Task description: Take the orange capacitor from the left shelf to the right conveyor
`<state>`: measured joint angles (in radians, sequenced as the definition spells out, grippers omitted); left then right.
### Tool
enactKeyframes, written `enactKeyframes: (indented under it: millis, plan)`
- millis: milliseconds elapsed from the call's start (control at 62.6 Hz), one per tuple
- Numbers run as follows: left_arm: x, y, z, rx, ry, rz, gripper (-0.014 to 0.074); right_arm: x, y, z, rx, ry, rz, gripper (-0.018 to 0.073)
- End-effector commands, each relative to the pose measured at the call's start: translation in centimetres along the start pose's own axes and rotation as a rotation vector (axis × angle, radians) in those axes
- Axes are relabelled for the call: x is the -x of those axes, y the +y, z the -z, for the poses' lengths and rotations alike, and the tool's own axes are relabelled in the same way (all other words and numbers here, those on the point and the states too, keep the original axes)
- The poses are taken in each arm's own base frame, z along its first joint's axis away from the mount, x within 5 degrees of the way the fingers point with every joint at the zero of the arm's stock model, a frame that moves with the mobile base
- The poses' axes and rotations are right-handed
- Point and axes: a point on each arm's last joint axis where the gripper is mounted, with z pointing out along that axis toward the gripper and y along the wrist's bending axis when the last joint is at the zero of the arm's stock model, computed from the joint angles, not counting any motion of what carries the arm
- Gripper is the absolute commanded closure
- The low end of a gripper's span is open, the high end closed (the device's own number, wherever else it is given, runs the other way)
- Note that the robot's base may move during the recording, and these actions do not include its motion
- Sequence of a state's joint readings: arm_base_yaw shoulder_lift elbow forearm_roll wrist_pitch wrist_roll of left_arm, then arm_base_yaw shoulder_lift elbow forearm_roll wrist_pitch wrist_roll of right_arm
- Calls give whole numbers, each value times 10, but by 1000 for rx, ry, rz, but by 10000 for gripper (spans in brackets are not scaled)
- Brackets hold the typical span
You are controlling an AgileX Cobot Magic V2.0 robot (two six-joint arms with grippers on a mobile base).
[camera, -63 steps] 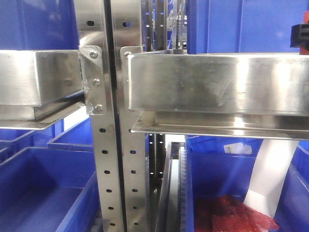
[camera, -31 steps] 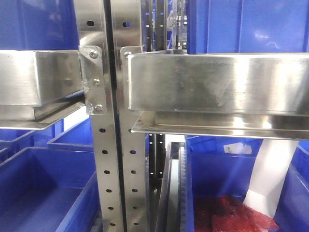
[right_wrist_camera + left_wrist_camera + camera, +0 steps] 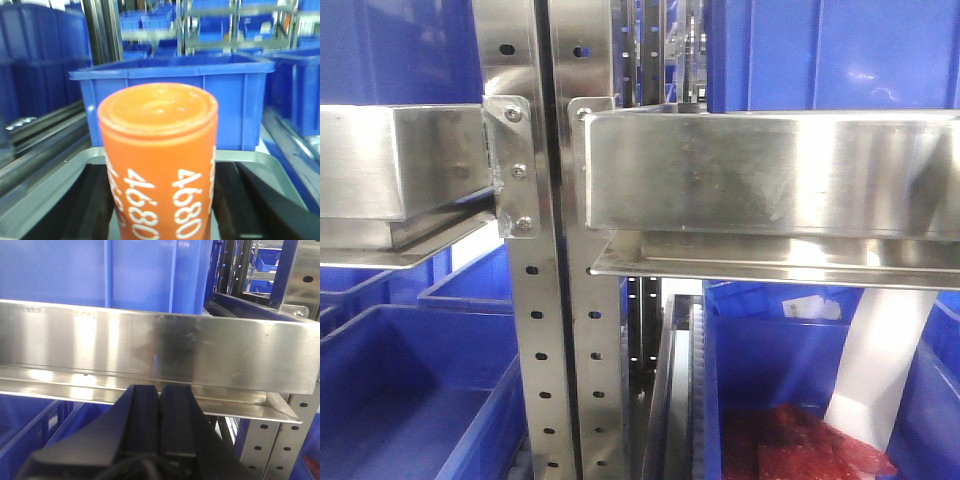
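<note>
The orange capacitor (image 3: 157, 165), with white "4680" on its side and a flat rimmed top, stands upright between the black fingers (image 3: 92, 205) of my right gripper (image 3: 162, 210), which is shut on it. It is held above a grey tray rim (image 3: 50, 185). The left shelf (image 3: 760, 170) fills the front view with steel ledges and blue bins. My left gripper (image 3: 160, 390) is shut and empty, just below and in front of a shiny shelf ledge (image 3: 150, 345). The right conveyor is out of view. Neither gripper shows in the front view.
A perforated upright post (image 3: 535, 330) stands left of centre. Blue bins (image 3: 410, 400) sit below the ledges; the right one holds red material (image 3: 800, 440) and a white object (image 3: 880, 350). A large blue bin (image 3: 200, 95) stands behind the capacitor.
Earlier a black and orange shape showed at the front view's upper right edge. It has left that view. The shelf has not moved.
</note>
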<state>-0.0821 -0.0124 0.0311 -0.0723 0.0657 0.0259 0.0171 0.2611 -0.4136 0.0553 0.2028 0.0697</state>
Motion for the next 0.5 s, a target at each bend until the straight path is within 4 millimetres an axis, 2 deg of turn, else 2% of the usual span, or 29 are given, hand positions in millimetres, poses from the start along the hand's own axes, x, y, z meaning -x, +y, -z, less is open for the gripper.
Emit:
enactKeyframes:
  millis: [0,112,480]
  plan:
    - [10,0,2,3,-106,3,723,10,1,14,10,-95,4,410]
    - [10,0,2,3,-106,3,723,9,1,21,12,-98,5,410]
    - [10,0,2,3,-106,3,723,9,1,22,13,-101,5,410]
